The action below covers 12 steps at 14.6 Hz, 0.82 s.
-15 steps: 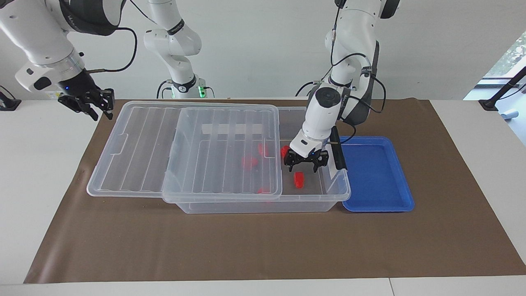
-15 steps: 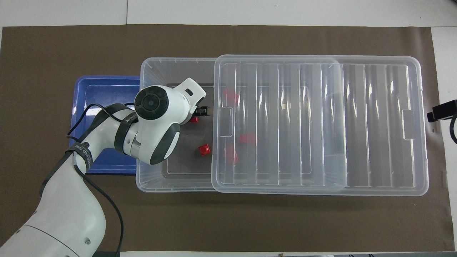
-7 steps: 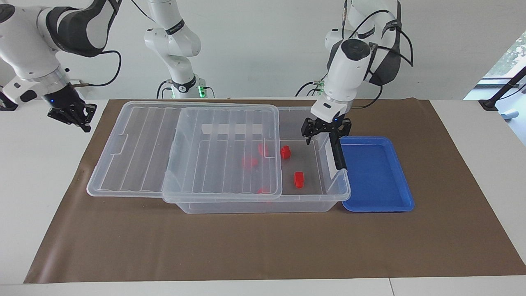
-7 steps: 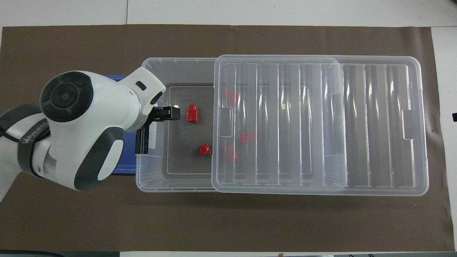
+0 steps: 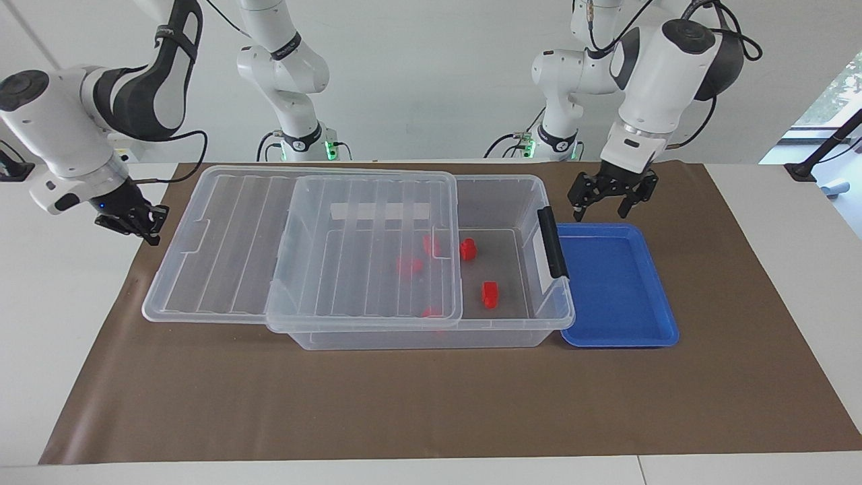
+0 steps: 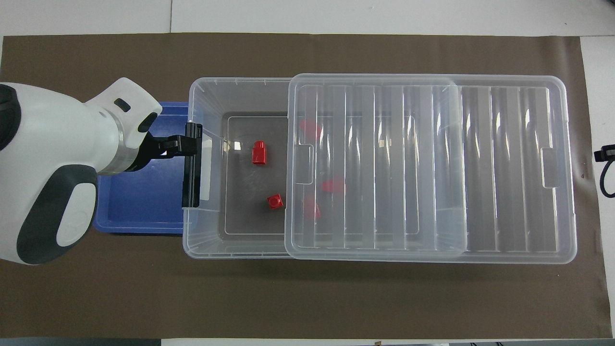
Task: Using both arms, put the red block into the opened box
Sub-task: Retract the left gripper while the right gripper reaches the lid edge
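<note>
The clear box (image 5: 417, 337) (image 6: 226, 81) stands open at the left arm's end, with its ribbed lid (image 5: 236, 236) (image 6: 504, 168) slid toward the right arm's end. One red block (image 5: 468, 249) (image 6: 259, 153) lies on the uncovered floor, and a second red block (image 5: 490, 294) (image 6: 275, 201) lies farther from the robots. More red blocks (image 5: 407, 265) show through the lid. My left gripper (image 5: 601, 210) (image 6: 166, 146) hangs open and empty over the blue tray's edge, beside the box's black latch (image 5: 552, 242). My right gripper (image 5: 147, 229) (image 6: 604, 154) is shut on nothing, off the lid's overhanging end.
A shallow blue tray (image 5: 619, 283) (image 6: 139, 202) lies against the box at the left arm's end. Brown paper (image 5: 431, 404) covers the table. My two white arms (image 5: 289, 74) with green-lit bases stand at the robots' edge.
My left gripper rose out of the box, away from the red block, and swung over the blue tray. My right gripper closed and dropped lower beside the lid's end.
</note>
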Each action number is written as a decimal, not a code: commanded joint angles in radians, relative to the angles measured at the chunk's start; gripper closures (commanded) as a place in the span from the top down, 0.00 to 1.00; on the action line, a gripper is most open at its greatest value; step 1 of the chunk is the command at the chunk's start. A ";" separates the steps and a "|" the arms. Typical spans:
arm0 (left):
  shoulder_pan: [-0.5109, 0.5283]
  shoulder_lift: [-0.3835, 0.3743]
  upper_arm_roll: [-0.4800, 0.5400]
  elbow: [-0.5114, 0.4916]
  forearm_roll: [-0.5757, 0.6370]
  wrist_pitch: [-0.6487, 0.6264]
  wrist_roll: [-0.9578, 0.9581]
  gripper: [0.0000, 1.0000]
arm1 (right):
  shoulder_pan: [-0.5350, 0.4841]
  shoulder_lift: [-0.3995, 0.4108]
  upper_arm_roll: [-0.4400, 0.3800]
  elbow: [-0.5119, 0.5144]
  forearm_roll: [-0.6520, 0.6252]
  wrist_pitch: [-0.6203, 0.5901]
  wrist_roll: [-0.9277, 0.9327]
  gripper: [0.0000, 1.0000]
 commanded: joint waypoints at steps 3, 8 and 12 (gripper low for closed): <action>0.126 0.039 -0.009 0.152 -0.003 -0.132 0.186 1.00 | 0.034 -0.022 0.015 -0.038 -0.006 0.020 0.071 0.00; 0.181 0.082 -0.007 0.293 0.001 -0.289 0.281 1.00 | 0.085 -0.023 0.015 -0.035 0.001 -0.002 0.148 0.00; 0.183 0.075 -0.004 0.301 -0.003 -0.360 0.332 1.00 | 0.141 -0.025 0.018 -0.035 0.008 -0.008 0.244 0.00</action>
